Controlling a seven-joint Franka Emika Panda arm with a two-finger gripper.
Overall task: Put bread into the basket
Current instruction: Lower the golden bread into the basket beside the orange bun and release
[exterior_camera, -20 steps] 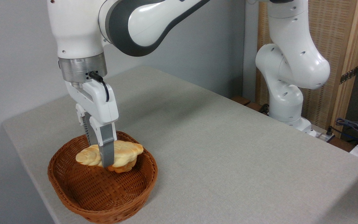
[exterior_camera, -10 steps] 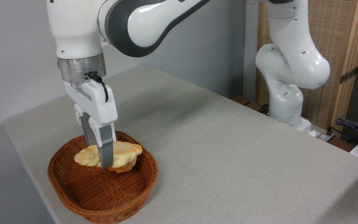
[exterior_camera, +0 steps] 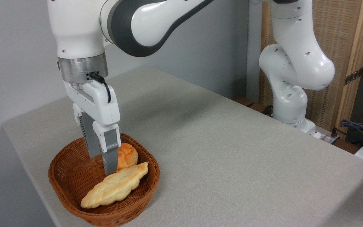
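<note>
Braided pale loaf (exterior_camera: pixel 114 185) and knotted bun (exterior_camera: pixel 126 160) lying in woven wicker basket (exterior_camera: pixel 62 188); claw (exterior_camera: pixel 101 164) upright above, parted, empty

Looks like a robotics lab: white arm (exterior_camera: pixel 295 63) bolted beside a grey surface (exterior_camera: pixel 232 151), loose cables (exterior_camera: pixel 358 127) at the right edge.

The braided loaf (exterior_camera: pixel 115 186) is now lying free on the near side of the basket (exterior_camera: pixel 65 192), the gripper (exterior_camera: pixel 101 164) having parted its fingers, exposing the bun (exterior_camera: pixel 126 159).
</note>
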